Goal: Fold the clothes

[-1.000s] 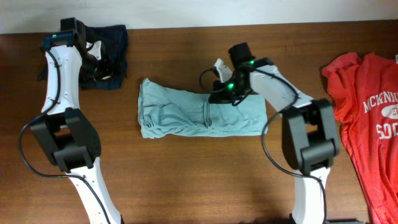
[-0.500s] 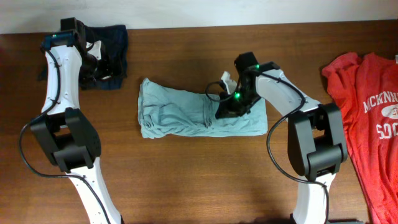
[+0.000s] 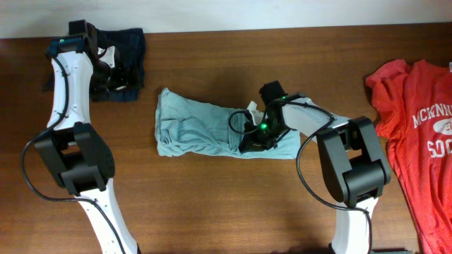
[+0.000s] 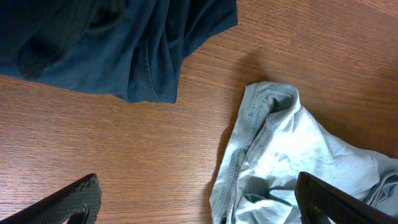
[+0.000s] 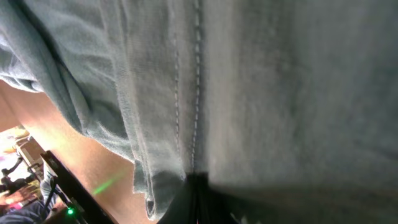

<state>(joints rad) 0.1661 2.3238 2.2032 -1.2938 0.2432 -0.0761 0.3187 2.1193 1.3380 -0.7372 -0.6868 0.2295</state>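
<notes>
The wooden counter [image 3: 212,212] carries three garments, well apart from one another. The largest, a red T-shirt [image 3: 424,141] with white lettering, lies spread out and unfolded at the far right edge, beyond either gripper. In the middle is the pale grey-teal T-shirt [image 3: 194,130], already gathered into a long, rumpled band. Its long axis runs left to right across the counter, dipping slightly toward the right. A dark blue garment [image 3: 131,46] sits bunched in the rear left corner. The right gripper [image 3: 251,135] is down on the band, right of its middle. Its jaws are closed tight, and the wrist view shows a stitched fold of cloth running straight up to the shut tips, but it appears to be only pressing on that shirt, with nothing pinched. The left gripper [image 4: 196,186] holds nothing. Its jaws stand spread wide above bare wood between the dark garment and the crumpled left end of the band, which shows just ahead of it in its wrist view. The next fold probably turns on that layout. The band stretches leftward from the right gripper, so a layer could be carried along the long axis toward the left end. The left arm is the nearer one to steady that end.
</notes>
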